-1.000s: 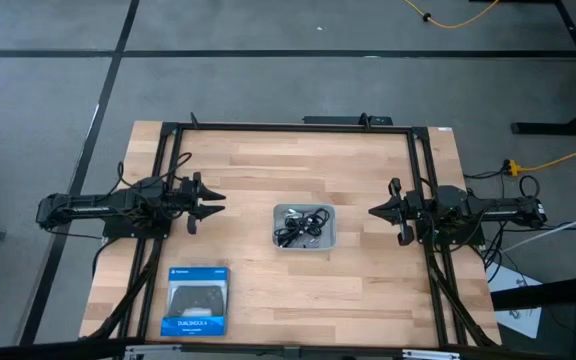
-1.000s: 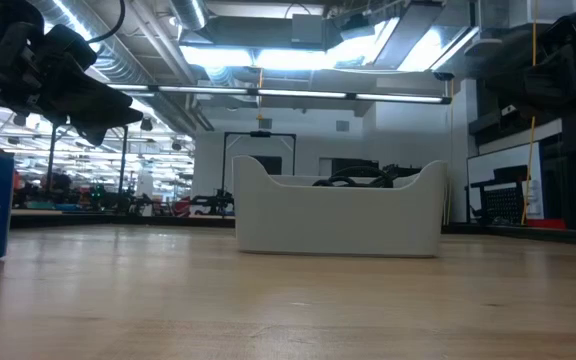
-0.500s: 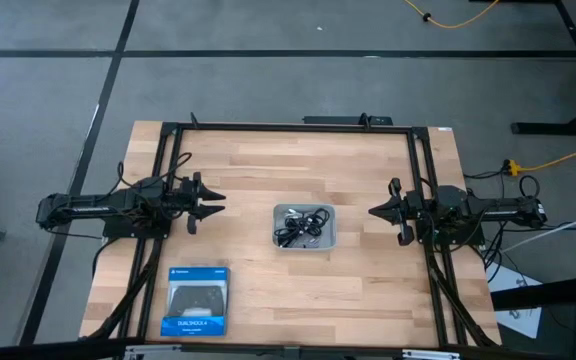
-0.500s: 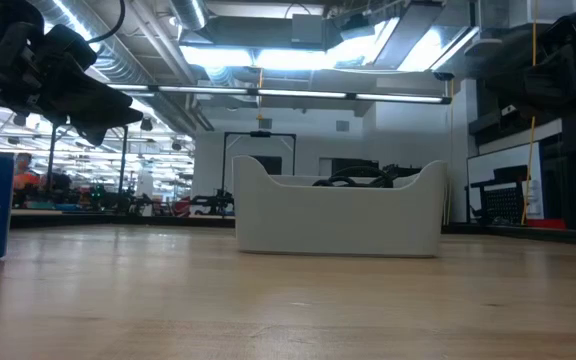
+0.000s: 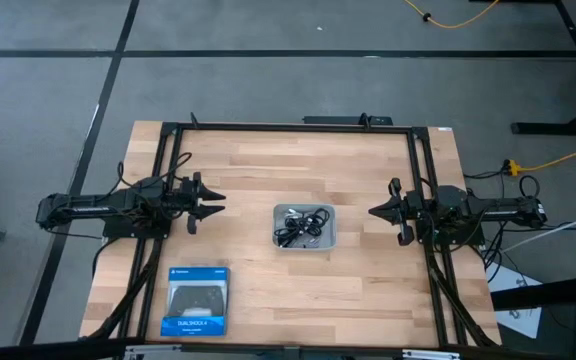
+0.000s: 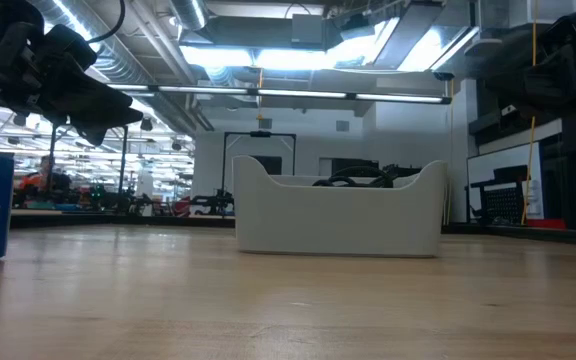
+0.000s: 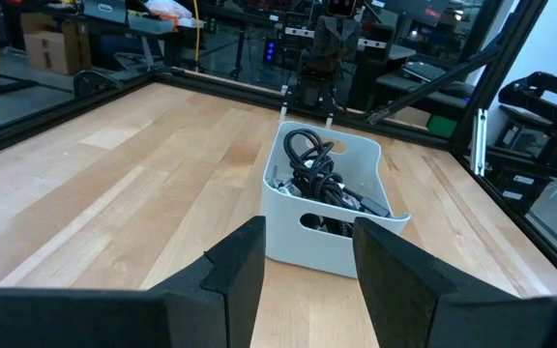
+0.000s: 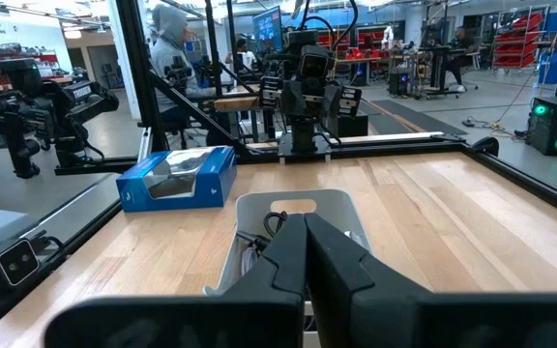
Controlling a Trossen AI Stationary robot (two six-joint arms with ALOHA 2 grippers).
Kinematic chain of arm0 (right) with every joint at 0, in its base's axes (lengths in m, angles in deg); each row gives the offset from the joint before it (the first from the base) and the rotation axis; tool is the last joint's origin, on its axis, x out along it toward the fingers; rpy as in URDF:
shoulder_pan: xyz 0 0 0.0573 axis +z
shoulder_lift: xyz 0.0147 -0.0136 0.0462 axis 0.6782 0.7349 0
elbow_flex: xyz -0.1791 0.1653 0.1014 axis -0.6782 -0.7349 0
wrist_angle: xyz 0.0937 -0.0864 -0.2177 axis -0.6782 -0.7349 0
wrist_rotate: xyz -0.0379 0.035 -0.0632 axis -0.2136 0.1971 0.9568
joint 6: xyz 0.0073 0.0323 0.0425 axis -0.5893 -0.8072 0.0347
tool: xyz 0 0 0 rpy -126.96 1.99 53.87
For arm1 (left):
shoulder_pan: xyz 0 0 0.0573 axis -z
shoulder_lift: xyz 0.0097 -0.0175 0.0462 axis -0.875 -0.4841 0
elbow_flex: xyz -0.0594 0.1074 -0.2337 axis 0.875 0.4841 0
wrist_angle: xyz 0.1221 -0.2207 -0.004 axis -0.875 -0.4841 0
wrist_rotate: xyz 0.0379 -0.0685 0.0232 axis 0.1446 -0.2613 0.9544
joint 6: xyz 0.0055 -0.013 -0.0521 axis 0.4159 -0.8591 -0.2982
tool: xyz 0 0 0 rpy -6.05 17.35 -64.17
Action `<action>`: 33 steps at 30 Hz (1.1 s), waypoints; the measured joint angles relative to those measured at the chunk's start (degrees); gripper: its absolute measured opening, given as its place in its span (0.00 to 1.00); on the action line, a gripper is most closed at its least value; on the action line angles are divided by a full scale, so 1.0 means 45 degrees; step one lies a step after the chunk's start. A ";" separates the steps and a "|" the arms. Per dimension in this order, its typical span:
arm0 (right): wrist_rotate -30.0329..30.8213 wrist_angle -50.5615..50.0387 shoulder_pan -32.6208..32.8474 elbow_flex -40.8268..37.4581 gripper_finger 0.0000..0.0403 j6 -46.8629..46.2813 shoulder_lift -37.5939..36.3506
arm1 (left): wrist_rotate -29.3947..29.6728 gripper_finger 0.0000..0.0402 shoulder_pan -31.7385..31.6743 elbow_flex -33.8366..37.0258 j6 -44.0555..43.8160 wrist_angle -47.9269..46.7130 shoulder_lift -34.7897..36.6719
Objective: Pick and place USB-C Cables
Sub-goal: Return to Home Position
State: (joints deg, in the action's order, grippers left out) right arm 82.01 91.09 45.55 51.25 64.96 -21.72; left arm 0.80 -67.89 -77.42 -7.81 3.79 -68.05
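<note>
Left gripper (image 5: 208, 207): it hangs at the table's left edge. Your wrist view shows the fingers parted with a clear gap and nothing between them.
Right gripper (image 8: 305, 232): it hangs at the right edge, fingers closed together and empty.
Risk at the arms: small, I judge. Both are well apart from the bin, so only a swing back towards the centre would cause trouble. The parted left fingers could then hook a loop.
Boxed controller (image 5: 197, 300): it lies flat by the near left corner, apart from everything, and is not your concern.
Grey bin (image 6: 338, 215): it stands upright mid-table between the two arms. It looks light, so a brush from either arm would likely shove it.
USB-C Cables (image 7: 309, 164): all that you can see lie inside the bin, and none shows on the wood. They read as a loose, mostly black tangle with a paler piece low down. You cannot count five.
Risk at the cables: one black loop stands above the rim. It is the likeliest to snag or spill if the bin is knocked.
Person (image 8: 167, 48): seated beyond the table behind the left arm. Watch that side before any wide move.
</note>
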 joint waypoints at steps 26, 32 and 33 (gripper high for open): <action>0.0000 0.0000 0.0000 0.0000 0.02 0.0000 0.0000 | -0.0072 0.38 0.0064 -0.0002 0.0301 -0.0028 0.0371; 0.0000 0.0000 0.0000 0.0000 0.02 0.0001 0.0000 | -0.0049 0.38 0.1123 -0.0002 0.4970 -0.0037 0.1220; 0.0000 -0.0002 -0.0002 0.0000 0.02 0.0002 0.0000 | -0.0062 0.38 0.1355 -0.0002 0.5371 -0.0039 0.1255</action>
State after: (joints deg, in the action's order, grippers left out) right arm 82.01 91.07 45.54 51.25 64.97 -21.72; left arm 0.52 -61.79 -77.43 16.36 3.62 -62.40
